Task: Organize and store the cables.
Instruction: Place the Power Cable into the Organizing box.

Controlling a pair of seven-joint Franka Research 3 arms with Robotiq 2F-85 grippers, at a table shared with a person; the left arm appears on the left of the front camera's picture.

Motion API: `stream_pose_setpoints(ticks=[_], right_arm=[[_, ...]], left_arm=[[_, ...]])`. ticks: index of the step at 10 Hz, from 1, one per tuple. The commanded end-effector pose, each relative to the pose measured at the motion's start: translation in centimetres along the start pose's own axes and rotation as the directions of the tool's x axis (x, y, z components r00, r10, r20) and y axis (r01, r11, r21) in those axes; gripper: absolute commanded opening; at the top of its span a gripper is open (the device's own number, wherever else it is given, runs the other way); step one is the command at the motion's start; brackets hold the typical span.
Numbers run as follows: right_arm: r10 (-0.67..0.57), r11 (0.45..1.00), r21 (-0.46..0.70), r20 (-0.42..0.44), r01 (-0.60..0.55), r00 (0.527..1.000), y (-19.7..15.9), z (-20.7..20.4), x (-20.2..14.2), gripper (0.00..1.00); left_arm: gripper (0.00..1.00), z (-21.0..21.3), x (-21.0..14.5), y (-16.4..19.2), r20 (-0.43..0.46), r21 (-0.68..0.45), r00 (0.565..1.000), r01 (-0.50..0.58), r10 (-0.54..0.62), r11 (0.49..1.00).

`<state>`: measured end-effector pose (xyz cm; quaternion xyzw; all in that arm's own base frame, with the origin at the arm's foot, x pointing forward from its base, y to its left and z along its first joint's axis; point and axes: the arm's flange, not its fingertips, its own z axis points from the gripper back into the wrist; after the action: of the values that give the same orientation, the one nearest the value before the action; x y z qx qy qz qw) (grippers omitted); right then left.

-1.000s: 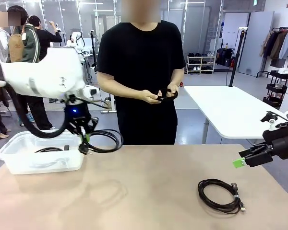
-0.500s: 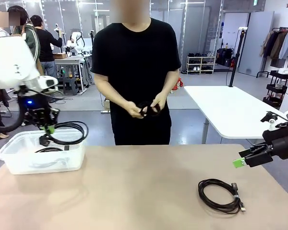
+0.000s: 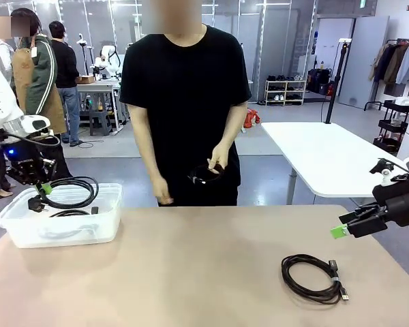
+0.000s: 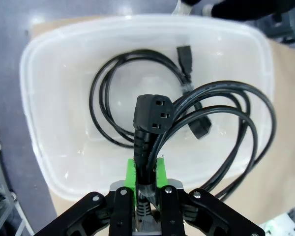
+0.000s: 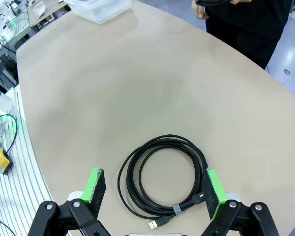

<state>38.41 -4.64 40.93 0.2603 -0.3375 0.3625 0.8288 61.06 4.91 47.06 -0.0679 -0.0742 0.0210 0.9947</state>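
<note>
Presently: left gripper (image 4: 146,173) clamped tight on coiled black power cable (image 4: 154,115) just below its three-slot plug, loops hanging over clear bin (image 4: 34,98) holding another black coil (image 4: 108,78); right gripper (image 5: 153,178), jaws wide and empty, above grey-banded USB cable (image 5: 128,177) lying on table (image 5: 137,83).

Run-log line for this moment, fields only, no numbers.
left gripper: shut on power cord, over bin holding stored cable | right gripper: open, above table coil | person's hand: holding small coil
</note>
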Motion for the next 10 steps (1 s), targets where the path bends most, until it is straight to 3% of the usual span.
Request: stream_pose_setpoints(ticks=[1, 4, 5, 9, 10], right_arm=[[-0.022, 1.000, -0.016, -0.006, 0.022, 1.000, 0.0, -0.1, 0.2, 1.00], [-0.022, 1.000, -0.016, -0.006, 0.022, 1.000, 0.0, -0.1, 0.2, 1.00], [-0.022, 1.000, -0.016, -0.006, 0.022, 1.000, 0.0, -0.1, 0.2, 1.00], [-0.022, 1.000, -0.016, -0.006, 0.022, 1.000, 0.0, -0.1, 0.2, 1.00], [-0.022, 1.000, -0.016, -0.006, 0.022, 1.000, 0.0, -0.1, 0.2, 1.00]], left_arm=[[0.00, -1.3, 3.0, 1.2, 0.001, -0.062, 1.000, -0.015, 0.015, 0.998], [0.00, -5.7, 4.7, 1.8, -0.055, -0.033, 0.998, 0.022, -0.023, 0.999], [0.36, -7.2, 4.8, 1.7, -0.084, -0.022, 0.996, 0.036, -0.037, 0.999], [1.00, -7.1, 4.1, 1.4, -0.077, -0.035, 0.996, 0.052, -0.054, 0.998], [1.00, -6.9, 3.9, 1.4, -0.074, -0.035, 0.996, 0.054, -0.057, 0.998]])
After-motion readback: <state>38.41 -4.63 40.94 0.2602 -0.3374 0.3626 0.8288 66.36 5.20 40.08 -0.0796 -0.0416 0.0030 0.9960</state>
